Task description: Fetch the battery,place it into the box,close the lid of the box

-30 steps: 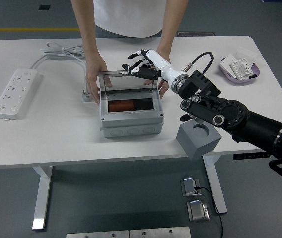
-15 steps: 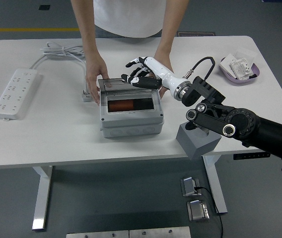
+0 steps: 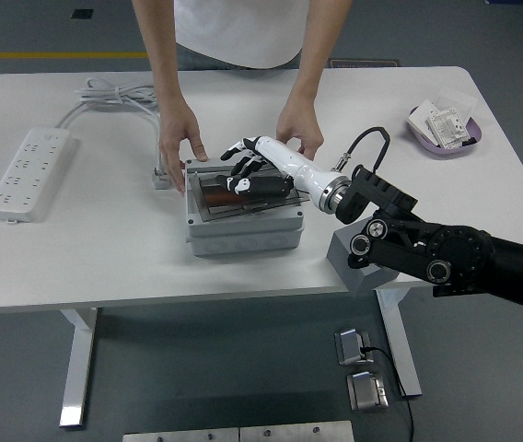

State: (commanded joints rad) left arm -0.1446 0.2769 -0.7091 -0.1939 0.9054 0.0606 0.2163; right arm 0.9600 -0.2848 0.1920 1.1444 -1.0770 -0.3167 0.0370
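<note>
Now right hand (image 3: 250, 170) with fingers spread flat, grasping nothing, pressing the clear lid (image 3: 248, 195) down onto the grey box (image 3: 243, 230), lid lowered from upright a second ago, reddish battery (image 3: 217, 184) inside beneath it, person's hands (image 3: 184, 138) steadying the box's far edge

The person's hands (image 3: 185, 138) are blocking the far side of the box (image 3: 243, 226); the grey block (image 3: 358, 267) is crowding its right. The table's (image 3: 105, 258) near-left part is lying open.
</note>
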